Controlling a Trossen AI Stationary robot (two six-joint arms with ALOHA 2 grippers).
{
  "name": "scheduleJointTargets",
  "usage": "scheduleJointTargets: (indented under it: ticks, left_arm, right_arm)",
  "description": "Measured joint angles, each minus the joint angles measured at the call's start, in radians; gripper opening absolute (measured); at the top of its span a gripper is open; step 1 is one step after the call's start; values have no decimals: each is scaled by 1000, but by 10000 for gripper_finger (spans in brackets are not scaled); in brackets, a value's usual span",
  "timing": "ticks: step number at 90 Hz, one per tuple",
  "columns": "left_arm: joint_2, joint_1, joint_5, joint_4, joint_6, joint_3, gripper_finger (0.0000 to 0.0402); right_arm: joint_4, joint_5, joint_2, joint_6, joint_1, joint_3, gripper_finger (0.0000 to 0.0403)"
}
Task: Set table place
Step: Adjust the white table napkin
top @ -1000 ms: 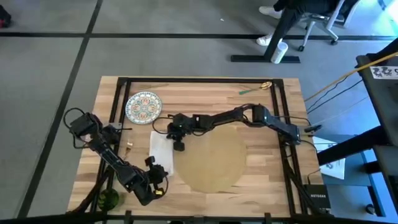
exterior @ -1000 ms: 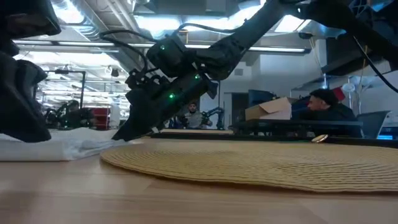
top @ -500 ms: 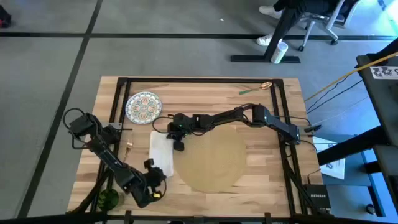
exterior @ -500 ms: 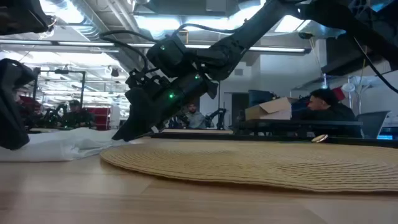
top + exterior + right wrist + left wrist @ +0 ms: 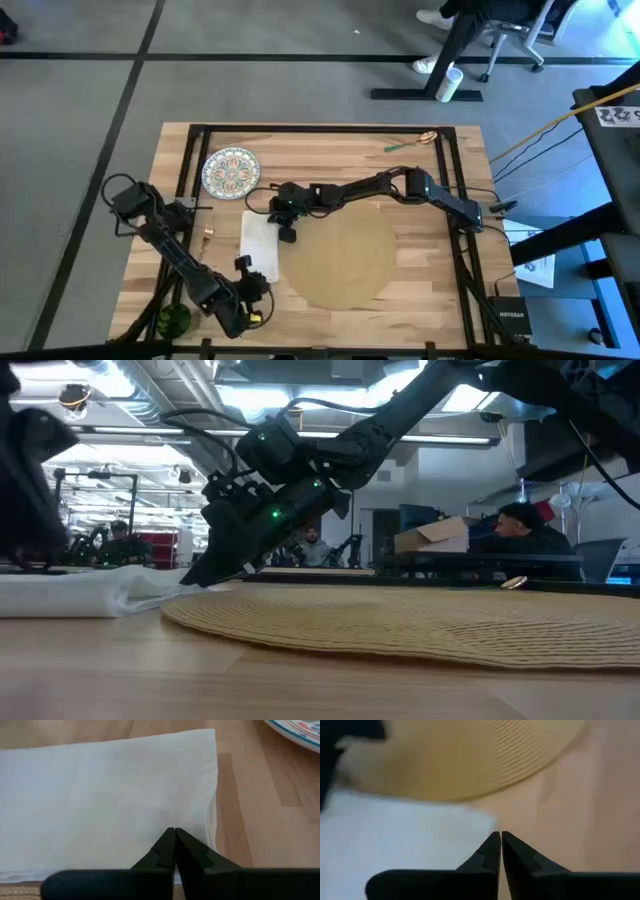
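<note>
The big round tan place (image 5: 339, 258) lies flat near the middle of the table (image 5: 420, 170), toward its front edge. A white napkin (image 5: 258, 243) touches its left side. The right claw (image 5: 286, 235) is pinched shut and holds nothing, right where the napkin and place meet. It is nearer. The left claw (image 5: 256, 313), also shut and holding nothing, waits just in front of the napkin.

Tan placemat (image 5: 340, 255), white napkin (image 5: 258, 240), multicoloured ornate plate (image 5: 231, 171).
</note>
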State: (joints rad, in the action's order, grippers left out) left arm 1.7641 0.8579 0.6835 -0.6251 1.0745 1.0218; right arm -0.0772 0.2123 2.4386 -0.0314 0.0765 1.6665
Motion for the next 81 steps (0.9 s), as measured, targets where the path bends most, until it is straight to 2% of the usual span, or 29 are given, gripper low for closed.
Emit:
scheduleJointTargets:
  ticks: [40,81]
  left_arm:
    - [0,66,14,-82,138,-1,0]
    - [0,64,25,-74,141,-1,0]
  right_arm:
    - [-13,0,1,38,44,-1,0]
    - [-28,35,2,70,43,-2,1]
